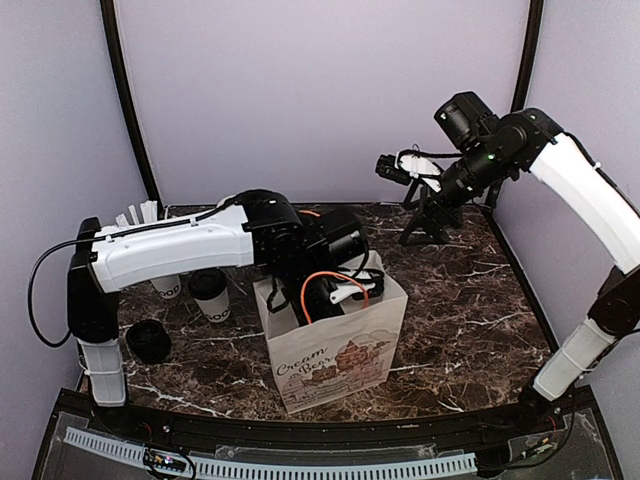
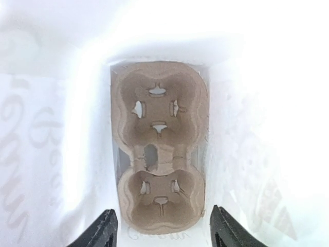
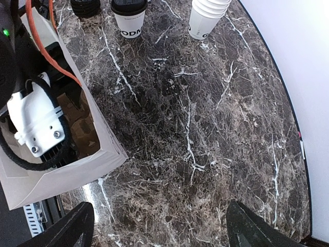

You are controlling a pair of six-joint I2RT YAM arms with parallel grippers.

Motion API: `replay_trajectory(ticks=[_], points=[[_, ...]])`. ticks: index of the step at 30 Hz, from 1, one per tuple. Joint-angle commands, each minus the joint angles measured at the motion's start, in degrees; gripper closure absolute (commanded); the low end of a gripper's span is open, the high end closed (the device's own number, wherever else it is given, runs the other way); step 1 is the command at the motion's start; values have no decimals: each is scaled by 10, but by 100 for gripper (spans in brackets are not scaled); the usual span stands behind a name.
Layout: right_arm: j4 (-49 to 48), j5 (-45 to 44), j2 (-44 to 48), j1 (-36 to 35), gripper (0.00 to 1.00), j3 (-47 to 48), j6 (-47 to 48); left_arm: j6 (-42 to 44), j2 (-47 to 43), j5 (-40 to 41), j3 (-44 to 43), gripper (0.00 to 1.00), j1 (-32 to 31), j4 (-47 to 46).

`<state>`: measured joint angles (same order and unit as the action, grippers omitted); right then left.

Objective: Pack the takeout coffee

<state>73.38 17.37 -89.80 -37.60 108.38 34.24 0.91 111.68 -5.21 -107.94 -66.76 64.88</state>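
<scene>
The bag (image 1: 335, 350) could be tipped if its wall is snagged by the left gripper (image 2: 162, 229), spread empty inside; the right gripper (image 3: 159, 231) is likewise spread.

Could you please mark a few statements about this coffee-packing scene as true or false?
1. The left gripper is inside the paper bag. True.
2. The cup carrier in the bag holds the takeout coffee. False: its pockets are empty; the coffee stands on the table beside the bag.
3. The right gripper grips a cup. False: it is open and empty, above the table.
4. The takeout coffee has its black lid on. True.
</scene>
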Motion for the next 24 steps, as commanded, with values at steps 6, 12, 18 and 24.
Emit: replay_trajectory(ticks=[6,12,18,24], points=[[-3,16,-11,19,10,13,2,7,-95,12,-82,35,-1,-9],[-5,24,-15,34,10,11,4,-5,-189,36,-98,35,-1,-73],[-4,35,-21,39,11,10,5,-64,-259,108,-41,28,8,-83],[-4,39,-24,40,11,8,5,-105,-247,89,16,26,38,-53]])
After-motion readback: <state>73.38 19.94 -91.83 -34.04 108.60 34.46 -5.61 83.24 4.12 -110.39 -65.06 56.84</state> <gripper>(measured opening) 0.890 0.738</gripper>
